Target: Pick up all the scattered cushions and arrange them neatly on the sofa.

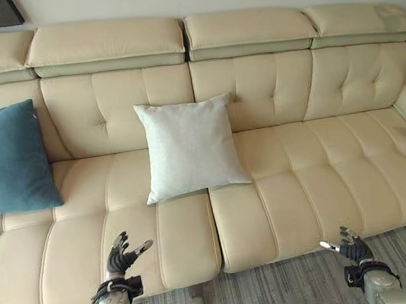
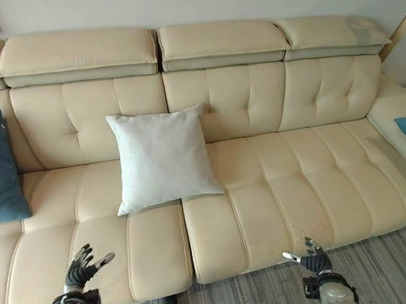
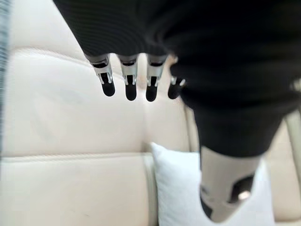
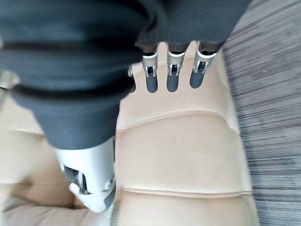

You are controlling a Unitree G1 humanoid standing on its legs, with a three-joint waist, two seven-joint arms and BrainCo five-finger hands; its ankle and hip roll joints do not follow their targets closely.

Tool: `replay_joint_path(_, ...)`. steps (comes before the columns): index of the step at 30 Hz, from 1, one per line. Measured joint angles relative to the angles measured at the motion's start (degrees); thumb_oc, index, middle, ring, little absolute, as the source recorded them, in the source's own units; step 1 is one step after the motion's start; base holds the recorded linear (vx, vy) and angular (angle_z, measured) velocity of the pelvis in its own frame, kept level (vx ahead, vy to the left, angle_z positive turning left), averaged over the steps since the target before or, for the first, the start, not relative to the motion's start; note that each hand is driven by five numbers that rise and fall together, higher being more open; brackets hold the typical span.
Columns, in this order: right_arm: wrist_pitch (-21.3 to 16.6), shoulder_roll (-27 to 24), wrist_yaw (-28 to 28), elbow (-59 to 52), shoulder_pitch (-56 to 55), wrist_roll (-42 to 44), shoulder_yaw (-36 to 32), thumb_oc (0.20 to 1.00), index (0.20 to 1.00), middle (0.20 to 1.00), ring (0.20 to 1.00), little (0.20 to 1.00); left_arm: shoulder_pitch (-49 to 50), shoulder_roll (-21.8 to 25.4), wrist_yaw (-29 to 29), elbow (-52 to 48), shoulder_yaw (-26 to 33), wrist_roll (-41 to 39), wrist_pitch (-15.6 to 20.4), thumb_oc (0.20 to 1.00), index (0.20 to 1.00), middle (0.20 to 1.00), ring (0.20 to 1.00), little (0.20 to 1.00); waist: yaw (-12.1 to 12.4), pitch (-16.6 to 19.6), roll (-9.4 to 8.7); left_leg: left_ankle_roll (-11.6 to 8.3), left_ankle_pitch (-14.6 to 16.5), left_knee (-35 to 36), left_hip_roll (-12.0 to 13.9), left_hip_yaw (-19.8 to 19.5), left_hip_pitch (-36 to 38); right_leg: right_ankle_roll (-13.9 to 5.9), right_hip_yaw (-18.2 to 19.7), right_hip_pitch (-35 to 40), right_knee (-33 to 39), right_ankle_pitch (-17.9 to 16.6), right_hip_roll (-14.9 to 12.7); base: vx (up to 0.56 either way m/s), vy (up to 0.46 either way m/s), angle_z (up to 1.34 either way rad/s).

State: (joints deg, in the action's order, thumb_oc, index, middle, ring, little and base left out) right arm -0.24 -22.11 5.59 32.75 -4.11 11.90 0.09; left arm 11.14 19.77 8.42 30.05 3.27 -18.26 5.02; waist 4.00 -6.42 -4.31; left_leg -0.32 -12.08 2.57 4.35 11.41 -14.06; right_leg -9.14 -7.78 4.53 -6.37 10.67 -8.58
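The white cushion (image 1: 190, 147) is lying far and right of the open-fingered left hand (image 1: 123, 257), the nearer one, while the right hand (image 1: 352, 246) is being held open too.

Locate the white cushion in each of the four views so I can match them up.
Left eye view: white cushion leaning on the sofa back, centre-left.
Right eye view: same cushion, left of centre.
Left wrist view: its corner past the left hand.
Right wrist view: not in it.
Shared landmark: the seat seam below the cushion.
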Motion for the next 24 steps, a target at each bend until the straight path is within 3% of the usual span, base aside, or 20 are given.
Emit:
replay_joint_path(1, -0.21, -0.93, -0.01, 0.48, 1.05, 0.0, 1.17, 1.0, 1.0, 1.0, 1.0, 1.0, 0.09, -0.67, -0.04, 0.82, 0.32, -1.21, -0.06, 1.0, 1.0, 1.0, 1.0, 1.0, 1.0, -0.52, 0.86, -1.57, -1.39, -0.09, 0.74, -0.17, -1.69, 1.85, -1.44, 0.69, 4.68, 0.39, 1.27, -0.13, -0.153, -0.18)
replay_joint_path(2, -0.04, -1.6, 0.04, 0.64, 1.59, -0.04, 1.64, 1.0, 1.0, 1.0, 1.0, 1.0, -0.51, -1.77, -0.2, 1.53, -0.07, -1.92, -0.8, 1.0, 1.0, 1.0, 1.0, 1.0, 0.88, -0.69, 2.74, -2.19, -0.11, 0.74, 2.09, -1.05, -2.58, 3.18, -1.75, 1.07, 7.05, -1.82, 3.63, -0.32, -0.321, 0.19)
replay_joint_path(3, 0.45, -2.66, -0.01, 0.45, 0.98, -0.18, 2.73, 1.0, 1.0, 1.0, 1.0, 1.0, 0.26, -3.02, -0.57, 1.65, -0.96, -3.17, -0.82, 1.0, 1.0, 1.0, 1.0, 1.0, 1.21, -1.35, 5.72, -2.72, 0.95, 1.51, 4.64, -3.28, -3.55, 5.48, -2.32, 0.6, 7.42, -3.56, 7.58, -0.35, -0.316, 0.45)
replay_joint_path(5, 0.43, -3.76, 0.06, -0.12, -0.67, -0.69, 3.73, 1.0, 1.0, 1.0, 1.0, 1.0, 0.65, -3.81, -0.54, 1.6, -1.41, -3.17, -0.78, 1.0, 1.0, 1.0, 1.0, 1.0, 1.35, -1.74, 8.26, -3.17, 1.25, -2.07, 7.77, -6.56, -6.87, 7.76, -3.39, -0.35, 5.7, -2.84, 11.53, -0.4, -0.25, 0.41)
replay_joint_path(6, 0.35, -4.43, 0.4, -0.38, -1.19, -0.71, 3.99, 1.0, 1.0, 1.0, 1.0, 1.0, 0.76, -3.59, -0.36, 1.66, -3.15, -3.17, -0.81, 1.0, 1.0, 1.0, 1.0, 1.0, 1.77, -2.55, 8.88, -5.23, 1.6, -3.32, 9.91, -8.35, -8.88, 10.59, -4.7, -3.09, 1.97, -2.05, 13.29, -0.36, -0.174, 0.29)
replay_joint_path(7, 0.33, -4.75, 0.7, -0.39, -1.18, -0.71, 4.13, 1.0, 1.0, 1.0, 1.0, 1.0, 0.69, -3.7, -0.42, 1.77, -3.43, -3.16, -0.96, 1.0, 1.0, 1.0, 1.0, 1.0, 1.29, -2.71, 8.79, -5.6, 1.23, -3.91, 9.8, -8.4, -9.13, 11.13, -5.89, -3.83, 1.15, -2.01, 12.64, -0.3, -0.136, 0.3)
replay_joint_path(8, 0.34, -4.77, 0.92, -0.35, -1.32, -0.71, 4.58, 1.0, 1.0, 1.0, 1.0, 1.0, 0.38, -3.66, -0.43, 1.93, -3.4, -3.15, -1.16, 1.0, 1.0, 1.0, 1.0, 1.0, 0.31, -3.09, 7.74, -4.9, 1.74, -6.81, 8.11, -8.21, -9.27, 10.6, -6.73, -3.94, 0.45, -2.38, 11.1, -0.13, -0.048, 0.25)
replay_joint_path(9, 0.34, -4.73, 1.11, -0.36, -1.56, -0.7, 5.53, 1.0, 1.0, 1.0, 1.0, 1.0, 0.0, -3.53, -0.36, 2.23, -3.07, -3.15, -1.15, 1.0, 1.0, 1.0, 1.0, 1.0, -0.39, -2.99, 5.71, -2.85, 4.99, -10.9, 5.3, -7.73, -8.5, 10.19, -6.97, -4.45, -0.25, -2.58, 8.66, -0.17, -0.042, 0.19)
replay_joint_path(10, 0.3, -4.71, 1.11, -0.7, -1.65, -0.7, 5.94, 1.0, 1.0, 1.0, 1.0, 1.0, -0.17, -3.36, -0.28, 2.32, -3.05, -3.15, -1.1, 1.0, 1.0, 1.0, 1.0, 1.0, -0.77, -2.19, 5.1, -1.11, 5.9, -13.35, 2.98, -7.29, -7.03, 9.5, -6.66, -4.66, -1.02, -2.42, 7.04, -0.11, -0.022, 0.07)
replay_joint_path(11, 0.11, -5.15, 1.15, -1.38, -1.66, -0.69, 5.83, 1.0, 1.0, 1.0, 1.0, 1.0, 0.07, -3.31, -0.27, 2.11, -3.45, -3.14, -0.72, 1.0, 1.0, 1.0, 1.0, 1.0, -0.71, -2.31, 6.14, -1.44, 4.0, -10.54, 1.62, -8.13, -4.24, 8.52, -6.18, -5.36, -3.34, -2.17, 7.87, -0.16, -0.008, 0.37)
replay_joint_path(12, 0.18, -4.99, 1.17, -1.08, -1.27, -0.69, 5.7, 1.0, 1.0, 1.0, 1.0, 1.0, -1.71, -3.11, -0.25, 1.38, -4.45, -3.15, -0.48, 1.0, 1.0, 1.0, 1.0, 1.0, -2.4, -2.72, 7.1, -3.7, 0.84, -6.87, 2.48, -11.35, -3.93, 10.11, -5.6, -9.64, -8.76, -0.03, 9.1, -0.07, 0.045, 0.61)
replay_joint_path(13, 0.28, -3.29, 1.15, -1.42, -0.89, -0.68, 5.94, 1.0, 1.0, 1.0, 1.0, 1.0, -1.99, -1.11, -0.37, -0.58, -4.9, -3.14, -0.04, 1.0, 1.0, 1.0, 1.0, 1.0, -2.57, -2.52, 5.07, -8.36, -2.3, -3.31, 1.58, -11.64, -3.62, 12.33, -5.45, -11.47, -5.07, -0.13, 9.96, -0.06, 0.067, 0.78)
replay_joint_path(14, -0.14, -2.13, 0.96, -0.99, -0.29, -0.7, 5.84, 1.0, 1.0, 1.0, 1.0, 1.0, -4.27, -0.17, -0.54, -0.45, -4.92, -3.14, 0.12, 1.0, 1.0, 1.0, 1.0, 1.0, -3.55, -3.06, 2.7, -7.34, 0.96, -6.01, 0.61, -11.36, -4.05, 13.08, -6.99, -11.69, -3.51, -4.92, 7.8, -0.02, 0.054, 0.51)
replay_joint_path(15, -0.12, -0.72, 0.89, -0.58, 1.12, -0.68, 5.72, 1.0, 1.0, 1.0, 1.0, 1.0, -5.69, 0.45, -0.68, 0.48, -4.88, -3.15, -0.62, 1.0, 1.0, 1.0, 1.0, 1.0, -3.42, -3.34, -0.28, -3.46, 7.46, -13.51, -0.89, -10.26, -3.54, 13.08, -6.67, -11.32, -1.96, -6.07, 5.13, 0.02, 0.138, 0.42)
replay_joint_path(16, -0.42, -0.32, 0.74, -1.42, 1.67, -0.68, 5.66, 1.0, 1.0, 1.0, 1.0, 1.0, -5.73, 0.66, -0.73, 0.52, -4.82, -3.15, -0.63, 1.0, 1.0, 1.0, 1.0, 1.0, -3.79, -3.34, -1.36, -3.94, 10.16, -14.74, -0.87, -9.02, -1.01, 12.09, -6.52, -10.09, -0.01, -7.06, 3.9, 0.03, 0.151, 0.41)
replay_joint_path(17, -0.65, -1.54, 0.46, -1.69, 1.37, -0.66, 4.48, 1.0, 1.0, 1.0, 1.0, 1.0, -6.13, -0.99, -0.84, 0.59, -5.37, -3.11, -0.69, 1.0, 1.0, 1.0, 1.0, 1.0, -5.11, -3.28, 0.8, -4.92, 9.73, -8.73, 1.79, -7.91, 7.29, 10.54, -7.08, -7.9, 1.52, -8.1, 3.68, 0.02, 0.273, 0.48)
replay_joint_path(19, -0.52, -2.31, 0.56, -1.63, 1.52, -0.65, 2.29, 1.0, 1.0, 1.0, 1.0, 1.0, -6.92, -2.85, -1.56, 0.25, -6.05, -2.94, -0.8, 1.0, 1.0, 1.0, 1.0, 1.0, -6.54, -2.95, 4.56, -3.9, 9.61, 1.38, 2.48, -7.18, 13.19, 9.15, -8.25, -7.14, 1.63, -8.61, 4.13, -0.01, 0.173, 0.37)
replay_joint_path(24, -0.53, 0.54, 0.01, -1.63, 1.99, -0.65, 2.8, 1.0, 1.0, 1.0, 1.0, 1.0, -7.13, -0.71, -1.9, -0.34, -5.88, -1.08, -1.0, 1.0, 1.0, 1.0, 1.0, 1.0, -6.66, -2.28, 2.31, -2.24, 8.51, 2.0, -1.21, -6.52, 13.15, 5.58, -7.12, -6.69, 4.07, -10.8, 0.89, -0.02, 0.116, 0.0)
